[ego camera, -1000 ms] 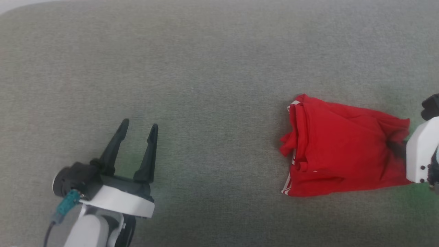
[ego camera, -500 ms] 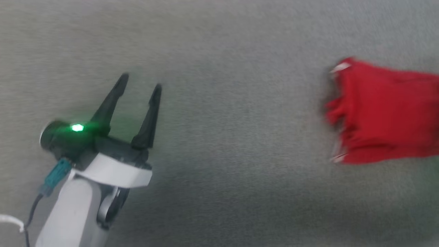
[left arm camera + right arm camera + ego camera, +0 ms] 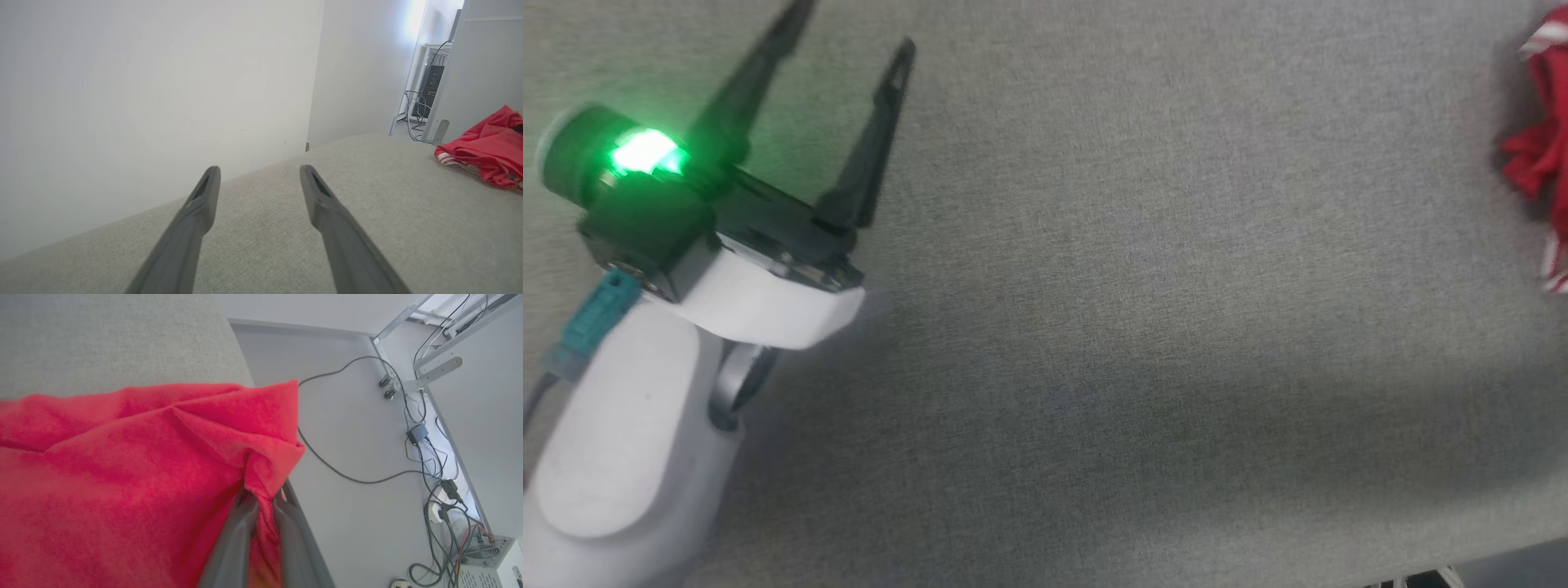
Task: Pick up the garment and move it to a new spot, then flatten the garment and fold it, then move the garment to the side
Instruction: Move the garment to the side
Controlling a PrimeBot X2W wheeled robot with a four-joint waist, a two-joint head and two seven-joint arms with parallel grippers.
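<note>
A: Start with the big things; where does the garment sit?

B: On the grey fabric-covered surface, at its right end; the head view catches just a red bunch of the garment with striped trim at the right border; the left wrist view shows the garment heaped and crumpled, but I judge the flattening and folding already done.

A: And the arms?

B: The left gripper hovers well apart from the cloth, fingers spread wide with nothing between them; probably parked clear so the cloth can travel.

A: The right one?

B: The right gripper is clamped onto a bunched fold of the red jersey, near the surface's edge, floor and cables beyond; pinching one fold makes sense for carrying the whole piece to the side; the risk, I'd say, is the thin fold slipping out.
</note>
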